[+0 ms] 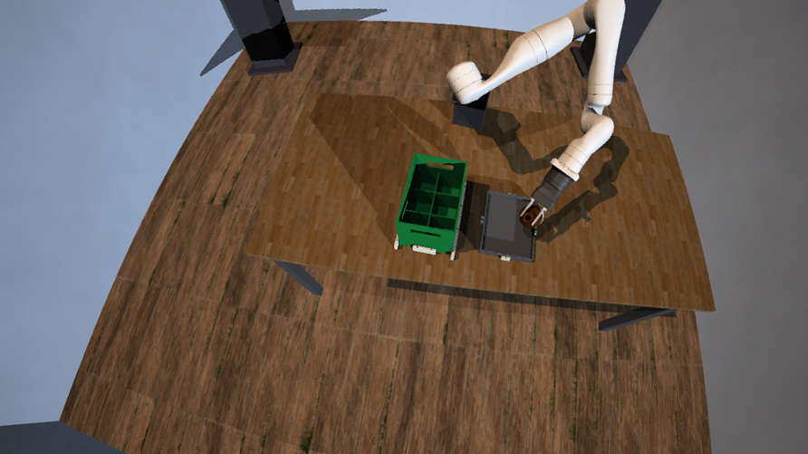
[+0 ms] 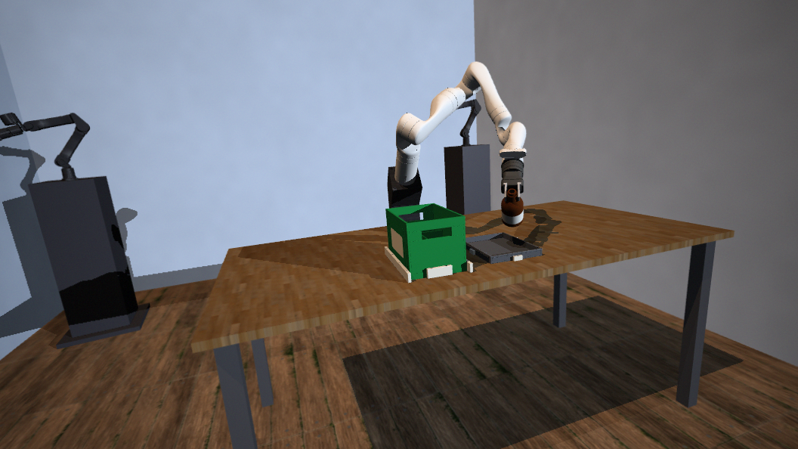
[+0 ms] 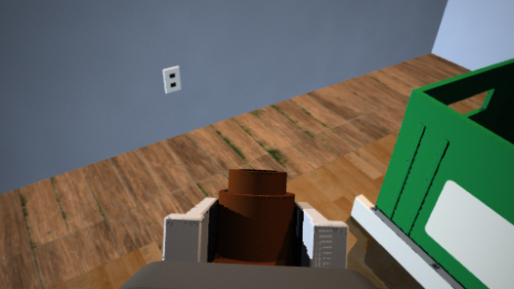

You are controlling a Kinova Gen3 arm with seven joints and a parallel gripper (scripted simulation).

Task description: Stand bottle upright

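Note:
A brown bottle (image 1: 530, 216) (image 2: 511, 209) (image 3: 256, 215) hangs upright from my gripper (image 1: 536, 208) (image 2: 511, 191) (image 3: 255, 236), which is shut on its upper part. In the exterior view the bottle's base is a little above the table, over the far right corner of the dark grey tray (image 1: 504, 238) (image 2: 505, 254). The tray lies flat on the table to the right of the green crate (image 1: 432, 203) (image 2: 426, 239) (image 3: 454, 185). The crate stands level on its pale base, its compartments empty. In the wrist view the white fingers flank the bottle's neck.
The wooden table (image 1: 348, 184) (image 2: 312, 279) carries only the crate and the tray. Two dark pedestals (image 1: 257, 18) (image 2: 83, 251) stand on the floor away from the table. The arm's base (image 1: 470, 107) sits at the table's far edge behind the crate.

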